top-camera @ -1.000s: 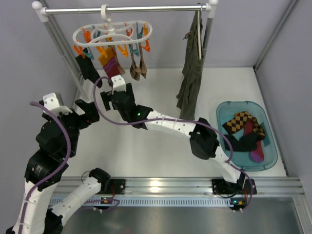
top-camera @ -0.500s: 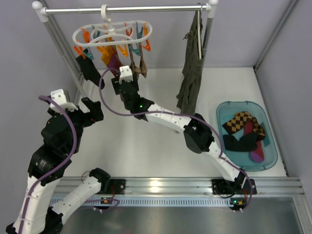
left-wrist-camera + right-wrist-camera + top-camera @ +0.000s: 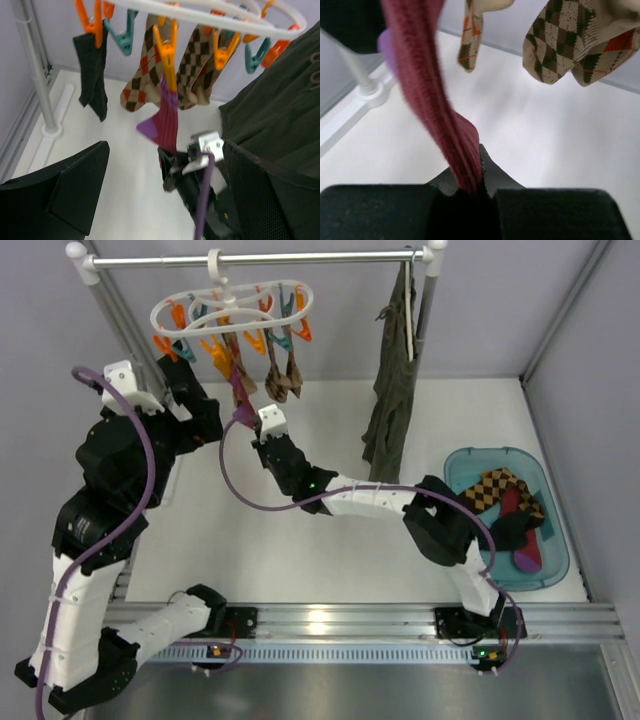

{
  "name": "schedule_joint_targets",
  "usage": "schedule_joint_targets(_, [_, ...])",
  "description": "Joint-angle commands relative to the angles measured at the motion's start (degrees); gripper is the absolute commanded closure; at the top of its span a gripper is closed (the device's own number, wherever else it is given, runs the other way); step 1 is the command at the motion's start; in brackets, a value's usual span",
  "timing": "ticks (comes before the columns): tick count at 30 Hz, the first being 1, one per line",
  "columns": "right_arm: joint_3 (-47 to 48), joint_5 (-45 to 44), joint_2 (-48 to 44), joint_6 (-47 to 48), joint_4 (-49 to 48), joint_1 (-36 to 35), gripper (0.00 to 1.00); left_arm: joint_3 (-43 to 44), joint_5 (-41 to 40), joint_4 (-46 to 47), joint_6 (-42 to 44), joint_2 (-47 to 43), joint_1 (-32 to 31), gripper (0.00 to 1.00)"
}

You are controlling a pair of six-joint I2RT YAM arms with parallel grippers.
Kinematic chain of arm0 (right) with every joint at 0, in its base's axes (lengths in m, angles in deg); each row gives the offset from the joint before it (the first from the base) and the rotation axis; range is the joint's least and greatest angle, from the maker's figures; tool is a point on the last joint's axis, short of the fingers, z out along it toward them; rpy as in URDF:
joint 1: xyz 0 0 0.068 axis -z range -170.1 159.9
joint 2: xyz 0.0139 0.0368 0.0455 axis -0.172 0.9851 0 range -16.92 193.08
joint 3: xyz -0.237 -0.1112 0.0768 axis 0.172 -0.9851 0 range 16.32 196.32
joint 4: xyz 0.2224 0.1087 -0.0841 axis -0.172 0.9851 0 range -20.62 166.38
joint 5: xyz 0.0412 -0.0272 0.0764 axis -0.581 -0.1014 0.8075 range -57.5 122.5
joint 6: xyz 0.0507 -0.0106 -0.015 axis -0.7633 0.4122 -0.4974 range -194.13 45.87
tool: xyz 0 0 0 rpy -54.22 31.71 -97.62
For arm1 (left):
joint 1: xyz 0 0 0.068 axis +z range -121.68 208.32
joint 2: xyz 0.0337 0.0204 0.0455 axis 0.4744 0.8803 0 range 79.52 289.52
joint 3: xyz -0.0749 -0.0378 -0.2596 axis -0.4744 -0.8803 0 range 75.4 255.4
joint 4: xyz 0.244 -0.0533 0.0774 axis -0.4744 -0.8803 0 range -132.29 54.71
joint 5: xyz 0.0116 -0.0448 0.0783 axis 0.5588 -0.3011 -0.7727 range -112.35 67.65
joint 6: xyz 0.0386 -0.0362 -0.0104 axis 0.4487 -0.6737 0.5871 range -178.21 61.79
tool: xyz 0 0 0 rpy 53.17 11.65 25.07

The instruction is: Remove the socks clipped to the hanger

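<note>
Hanger (image 3: pixel 232 308): hooked on rail, so socks dangle clear of counter (image 3: pixel 330 550).
Striped sock (image 3: pixel 162 120): top pinched in orange clip (image 3: pixel 167 55), lower end drawn taut at a slant; reads as set up for a tug off the clip.
Right end effector (image 3: pixel 470 192): clamped on striped sock's lower end, from below.
Left end effector (image 3: pixel 165 165): fingers wide apart, empty, facing the clips; prob. to steady hanger, hard to tell.
Black sock (image 3: pixel 92 75), argyle socks (image 3: pixel 192 70): clipped, hanging.
Bin (image 3: pixel 560 570): far right w/ loose socks in it.

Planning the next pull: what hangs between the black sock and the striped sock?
One argyle sock and a teal clip, seen in left wrist view.
</note>
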Motion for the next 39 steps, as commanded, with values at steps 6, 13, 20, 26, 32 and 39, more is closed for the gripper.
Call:
schedule_joint_targets(6, [-14.3, 6.1, -18.8, -4.4, -9.6, -1.8, 0.98, 16.4, -2.5, 1.7, 1.5, 18.2, 0.1, 0.02])
schedule_joint_targets(13, [-18.8, 9.3, -25.1, -5.1, -5.0, -2.8, 1.00, 26.8, -10.6, 1.7, 4.1, 26.1, 0.2, 0.04])
schedule_joint_targets(20, [-20.4, 10.3, -27.4, -4.8, -3.2, -3.3, 1.00, 26.7, -12.0, 1.7, 4.2, 29.7, 0.8, 0.12])
schedule_joint_targets(26, [-21.0, 12.5, -28.1, -5.2, -1.9, -3.3, 1.00, 26.5, -8.5, 1.8, 3.8, 31.5, 3.8, 0.20])
schedule_joint_targets(32, [-21.3, 16.0, -29.3, -6.5, -1.8, -3.2, 1.00, 25.7, -3.7, 1.9, 1.4, 32.2, 7.7, 0.26])
schedule_joint_targets(39, [-22.1, 18.1, -29.9, -7.3, -1.6, -3.3, 1.00, 25.6, 0.3, 3.9, 1.2, 33.7, 10.8, 0.56])
